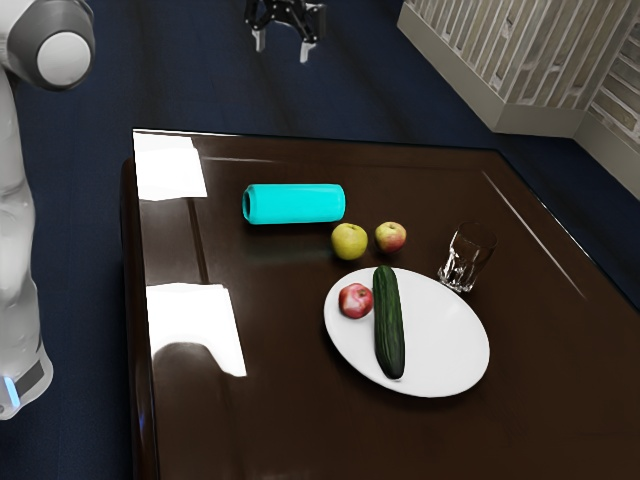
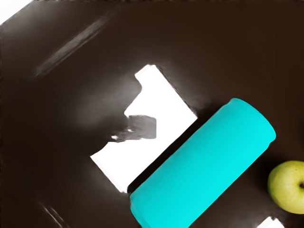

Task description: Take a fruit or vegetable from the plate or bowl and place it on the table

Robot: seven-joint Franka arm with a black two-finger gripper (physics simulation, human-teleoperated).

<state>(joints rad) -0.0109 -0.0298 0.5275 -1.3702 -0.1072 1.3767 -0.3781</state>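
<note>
Jaws parted and empty, we'd best carry the gripper (image 1: 282, 55) over to the plate (image 1: 445, 335), where the red apple (image 1: 355, 301) and cucumber (image 1: 389, 330) lie side by side, and straddle one squarely without nudging the other.

Mottled red apple (image 1: 355, 301) just beside a long, dark-green cucumber (image 1: 389, 325), both on a white plate (image 1: 448, 348), the cucumber lying with one end at the rim, plate flat on the glossy brown surface (image 1: 285, 425)
</note>
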